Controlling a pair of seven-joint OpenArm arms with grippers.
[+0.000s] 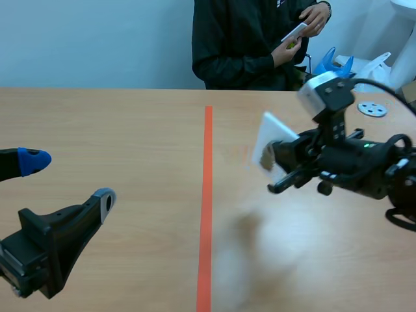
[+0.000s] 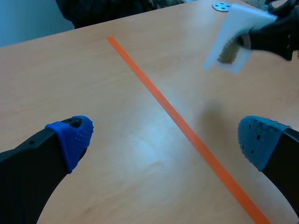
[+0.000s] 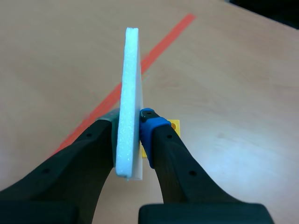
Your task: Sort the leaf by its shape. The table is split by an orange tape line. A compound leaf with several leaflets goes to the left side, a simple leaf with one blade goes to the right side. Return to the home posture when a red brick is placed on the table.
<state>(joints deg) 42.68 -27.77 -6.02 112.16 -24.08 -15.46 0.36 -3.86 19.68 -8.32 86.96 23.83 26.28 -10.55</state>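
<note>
Holds the white foam card (image 3: 130,84) upright in the right gripper (image 3: 127,140), clenched on the card's lower part, in the air above the table (image 1: 130,130) and to the right of the orange tape line (image 1: 207,195). Leaves the left gripper (image 2: 166,140) spread wide with nothing in it, low over the left half. Shows the leaf (image 2: 227,51) only as a dark greenish smear on the card's face, too blurred to call compound or simple. To place well: settle the leaf's shape first; set down on this side only for a single blade, otherwise carry across the line. Lower to just above the wood, tip the card flat, face up, and only then let go, well clear of the tape, to leave no doubt about the side. Reads no brand, label or writing on the card or anywhere else; looks plain white along the visible edge.
</note>
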